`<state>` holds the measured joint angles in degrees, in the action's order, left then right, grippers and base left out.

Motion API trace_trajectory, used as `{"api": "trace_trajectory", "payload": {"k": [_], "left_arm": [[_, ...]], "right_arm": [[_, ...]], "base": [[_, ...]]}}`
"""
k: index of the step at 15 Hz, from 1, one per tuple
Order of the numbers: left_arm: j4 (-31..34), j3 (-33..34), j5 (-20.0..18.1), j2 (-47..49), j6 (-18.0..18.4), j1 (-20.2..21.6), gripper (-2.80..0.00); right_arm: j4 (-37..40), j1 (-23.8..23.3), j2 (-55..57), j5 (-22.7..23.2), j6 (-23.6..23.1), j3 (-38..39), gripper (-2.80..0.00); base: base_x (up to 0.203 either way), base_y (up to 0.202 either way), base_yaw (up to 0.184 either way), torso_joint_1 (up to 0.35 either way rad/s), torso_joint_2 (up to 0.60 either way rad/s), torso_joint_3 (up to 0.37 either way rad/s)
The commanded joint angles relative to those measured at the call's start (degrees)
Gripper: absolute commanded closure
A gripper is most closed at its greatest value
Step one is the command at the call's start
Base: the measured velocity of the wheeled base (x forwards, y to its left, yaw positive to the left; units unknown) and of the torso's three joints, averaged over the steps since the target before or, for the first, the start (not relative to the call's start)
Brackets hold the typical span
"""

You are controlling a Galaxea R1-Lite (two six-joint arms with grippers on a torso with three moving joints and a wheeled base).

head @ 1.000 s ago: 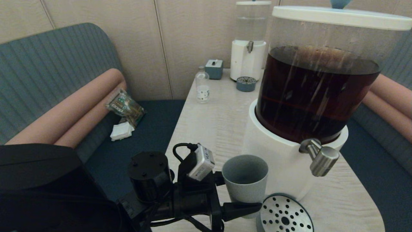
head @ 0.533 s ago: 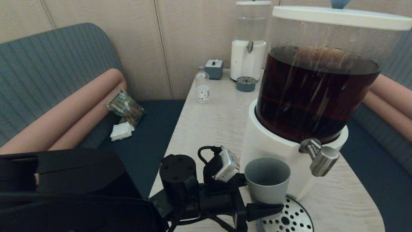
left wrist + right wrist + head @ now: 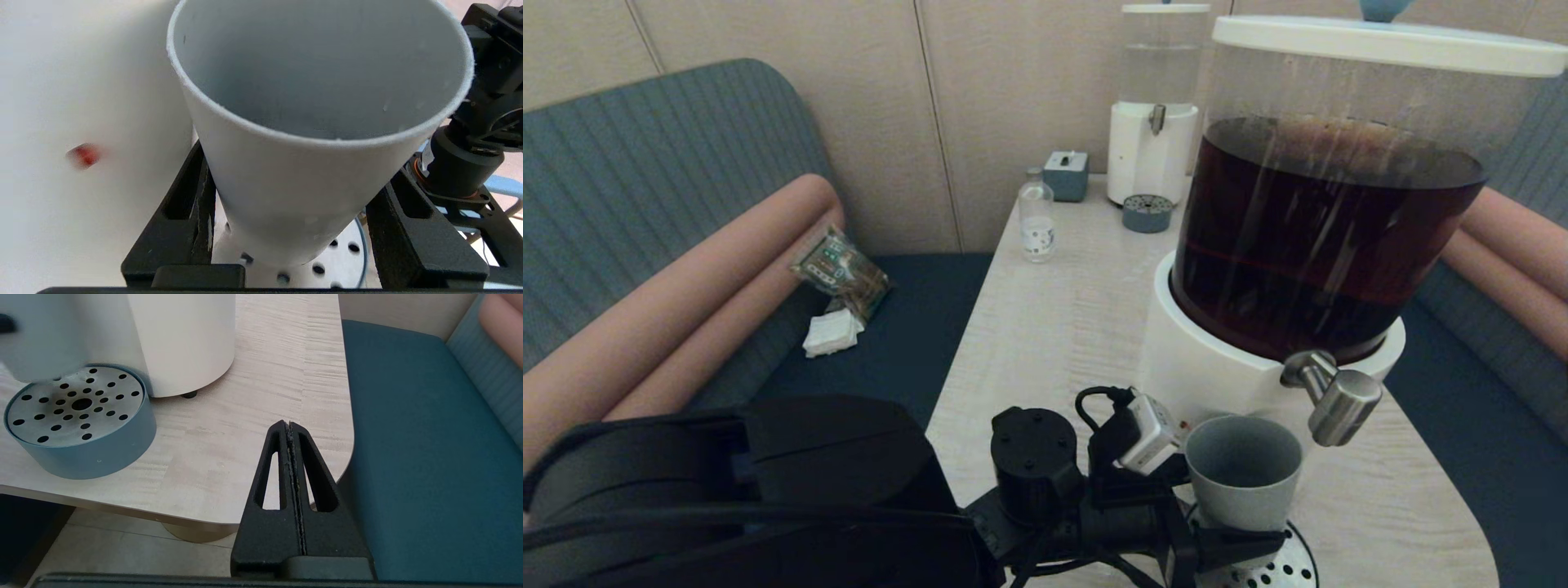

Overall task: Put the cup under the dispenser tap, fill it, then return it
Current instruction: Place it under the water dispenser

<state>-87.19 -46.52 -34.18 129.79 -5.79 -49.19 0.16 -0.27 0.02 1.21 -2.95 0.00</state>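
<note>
The grey cup (image 3: 1243, 469) is held upright in my left gripper (image 3: 1227, 510), which is shut on its lower half. It hangs just above the perforated drip tray (image 3: 1262, 572). The steel dispenser tap (image 3: 1335, 396) sticks out of the white dispenser base (image 3: 1209, 367), and the cup's rim is just left of and below the spout. In the left wrist view the empty cup (image 3: 310, 163) fills the space between the black fingers (image 3: 192, 196) of my left gripper (image 3: 294, 192). My right gripper (image 3: 289, 425) is shut and empty by the table's near right corner.
A smaller clear-liquid dispenser (image 3: 1153, 122), its little tray (image 3: 1147, 212), a blue-grey box (image 3: 1066, 174) and a small clear bottle (image 3: 1036, 216) stand at the table's far end. Blue benches flank the table (image 3: 1054, 327). A snack packet (image 3: 840, 269) lies on the left bench.
My left arm has carried the cup to the right, from beside the dispenser base to over the drip tray, close to the tap.
</note>
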Motion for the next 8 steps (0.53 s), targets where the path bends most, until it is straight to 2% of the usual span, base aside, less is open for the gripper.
{"api": "trace_trajectory", "payload": {"k": [1, 8], "left_arm": [[-0.48, -1.46, 0.2, 1.66, -0.17, -0.17, 0.0], [-0.48, -0.8, 1.14, 2.74, -0.19, -0.47, 0.0]], "right_arm": [[0.02, -0.01, -0.12, 0.08, -0.04, 0.53, 0.0], [0.02, 0.0, -0.2, 0.02, 0.05, 0.53, 0.0]], "base": [[0.0, 0.0, 0.0, 0.0, 0.0, 0.0], [0.0, 0.0, 0.0, 0.0, 0.0, 0.0]]}}
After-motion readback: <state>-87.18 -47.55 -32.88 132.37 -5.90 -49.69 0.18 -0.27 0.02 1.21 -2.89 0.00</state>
